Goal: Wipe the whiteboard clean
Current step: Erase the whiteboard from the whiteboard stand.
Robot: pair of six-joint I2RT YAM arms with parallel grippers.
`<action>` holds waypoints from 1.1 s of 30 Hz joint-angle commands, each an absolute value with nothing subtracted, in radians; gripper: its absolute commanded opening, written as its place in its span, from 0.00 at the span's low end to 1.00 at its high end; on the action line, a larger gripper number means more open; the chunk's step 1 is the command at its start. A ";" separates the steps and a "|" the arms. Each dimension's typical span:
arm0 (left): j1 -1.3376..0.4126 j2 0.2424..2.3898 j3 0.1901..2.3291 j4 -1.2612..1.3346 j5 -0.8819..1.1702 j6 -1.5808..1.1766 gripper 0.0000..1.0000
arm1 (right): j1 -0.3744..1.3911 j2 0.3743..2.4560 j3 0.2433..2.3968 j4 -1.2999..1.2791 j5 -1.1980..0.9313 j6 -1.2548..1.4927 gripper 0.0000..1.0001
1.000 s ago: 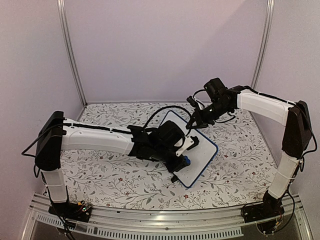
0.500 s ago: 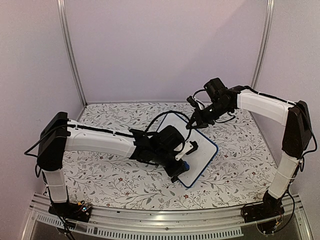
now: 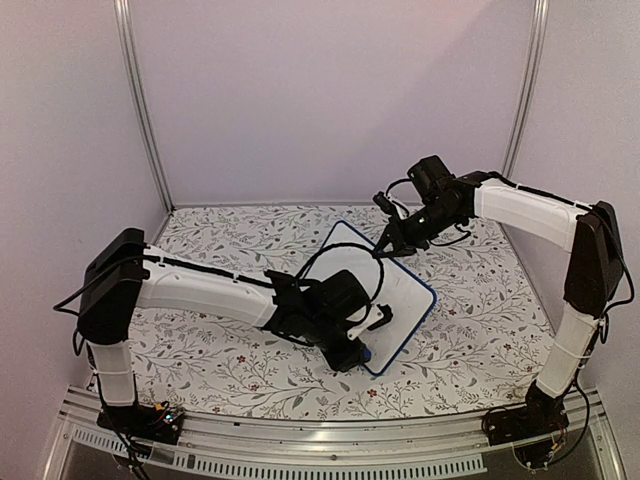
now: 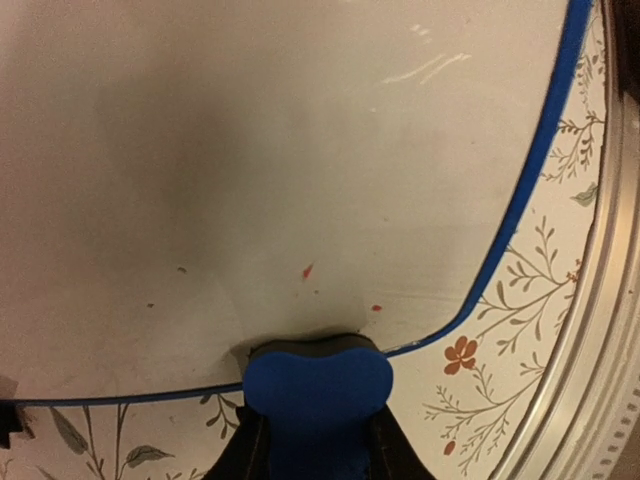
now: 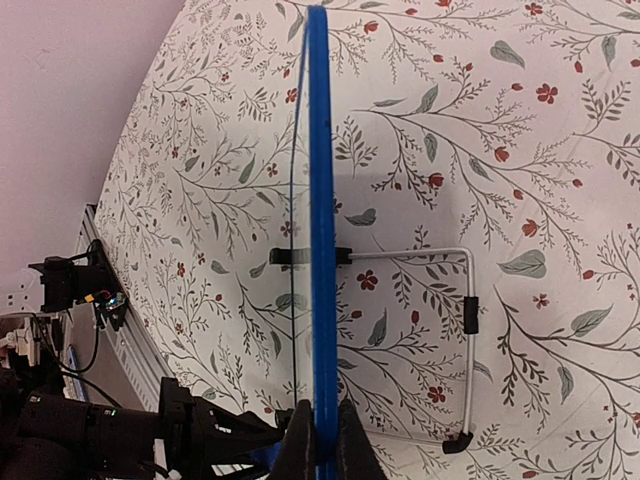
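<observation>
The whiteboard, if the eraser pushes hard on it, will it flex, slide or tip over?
Probably stiff: the whiteboard looks flat, with a straight blue edge in the right wrist view. Likely light and apt to tip or slide, since it leans on only a thin wire stand. The right gripper pinching its far edge should steady it.

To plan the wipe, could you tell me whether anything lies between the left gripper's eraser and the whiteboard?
Nothing visible does: the eraser in the left gripper sits right at the whiteboard's framed edge, with its face unobstructed ahead.

Blue-framed whiteboard (image 3: 405, 288), almost clean, few red specks
</observation>
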State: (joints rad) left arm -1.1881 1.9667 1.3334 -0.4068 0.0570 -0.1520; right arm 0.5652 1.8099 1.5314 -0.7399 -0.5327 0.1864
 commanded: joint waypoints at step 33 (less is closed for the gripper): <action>-1.178 1.918 1.344 -0.271 -0.021 -0.119 0.00 | 0.601 1.838 1.510 -0.829 -0.496 0.185 0.00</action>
State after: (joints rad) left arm -1.1873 1.8519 1.3457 -0.3012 -0.0402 -0.1059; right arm 0.5674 1.8099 1.5322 -0.7399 -0.5323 0.1875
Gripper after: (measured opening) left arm 0.238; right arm 0.031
